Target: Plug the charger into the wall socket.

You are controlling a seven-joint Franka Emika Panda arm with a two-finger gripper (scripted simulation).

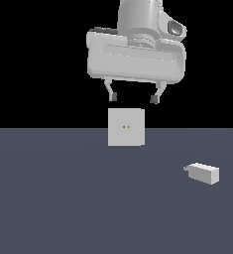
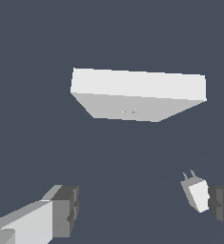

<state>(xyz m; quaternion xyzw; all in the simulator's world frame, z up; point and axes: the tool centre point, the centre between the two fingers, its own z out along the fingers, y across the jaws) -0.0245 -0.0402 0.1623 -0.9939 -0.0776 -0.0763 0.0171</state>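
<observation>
The wall socket [image 1: 126,127] is an upright light-grey square plate with two tiny yellowish holes, standing on the dark floor; the wrist view looks down on the wall socket [image 2: 137,93]. The charger [image 1: 203,173], a small light-grey block with short prongs facing the exterior view's left, lies on the floor to the socket's right and nearer the camera. In the wrist view the charger [image 2: 196,192] sits beside one fingertip [image 2: 223,202]. My gripper [image 1: 133,97] hangs above the socket, open, with nothing between its fingers.
A flat dark grey-blue floor [image 1: 63,198] spreads under everything. Behind it is plain black background.
</observation>
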